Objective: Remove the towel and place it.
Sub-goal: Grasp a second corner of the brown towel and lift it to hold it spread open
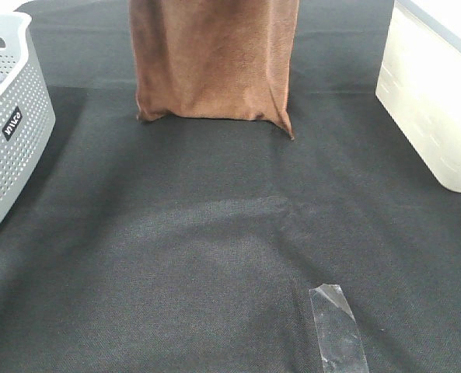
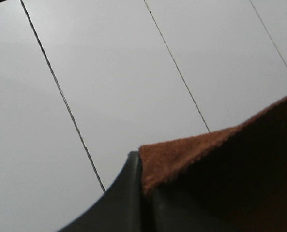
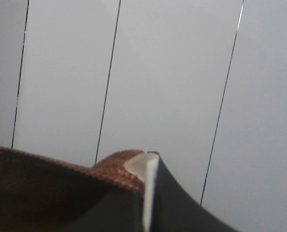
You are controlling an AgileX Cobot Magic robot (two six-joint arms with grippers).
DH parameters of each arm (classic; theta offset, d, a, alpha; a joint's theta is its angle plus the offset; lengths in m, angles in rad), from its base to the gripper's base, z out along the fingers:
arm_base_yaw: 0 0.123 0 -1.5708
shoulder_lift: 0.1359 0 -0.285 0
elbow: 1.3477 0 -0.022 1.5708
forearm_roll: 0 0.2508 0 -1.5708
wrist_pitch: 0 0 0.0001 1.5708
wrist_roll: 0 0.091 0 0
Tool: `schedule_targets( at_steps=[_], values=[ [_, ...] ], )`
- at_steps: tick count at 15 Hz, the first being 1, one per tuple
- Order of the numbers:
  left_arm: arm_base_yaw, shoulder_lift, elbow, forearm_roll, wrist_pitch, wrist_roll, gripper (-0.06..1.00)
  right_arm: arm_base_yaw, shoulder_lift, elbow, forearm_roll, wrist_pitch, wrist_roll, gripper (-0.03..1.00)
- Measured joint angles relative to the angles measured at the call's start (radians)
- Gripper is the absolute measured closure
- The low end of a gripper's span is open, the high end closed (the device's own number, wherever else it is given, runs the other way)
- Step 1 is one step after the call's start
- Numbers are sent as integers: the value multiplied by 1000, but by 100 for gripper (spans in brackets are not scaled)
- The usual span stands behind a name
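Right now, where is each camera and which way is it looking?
High camera: sits above, looks down on the table, towel, basket and box; no robot part shows.
Left wrist: on the left arm, faces white panels; left tool pinching the towel shows.
Right wrist: on the right arm, faces white panels; right tool pinching the towel shows.
Shared: all three see the towel.

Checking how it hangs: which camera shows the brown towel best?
Exterior high: the towel shows across its full width down to its bottom hem. Each wrist view shows only one corner, close up.
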Motion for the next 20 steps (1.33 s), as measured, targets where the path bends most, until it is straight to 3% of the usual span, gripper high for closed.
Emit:
schedule_targets(
  at_steps=[5,10,15,20],
  values=[
    [1,6,0,21,27,-3,94,-10,3,0,3,-7,0,97],
    [-2,6,0,20,237,-40,94,-10,3,0,80,64,0,97],
    [-39,-37,0,-170,800,-7,94,-10,2,0,160,397,0,97],
    [-40,-157,0,-280,1225,-39,94,-10,-93,0,182,894,-1,97]
  ],
)
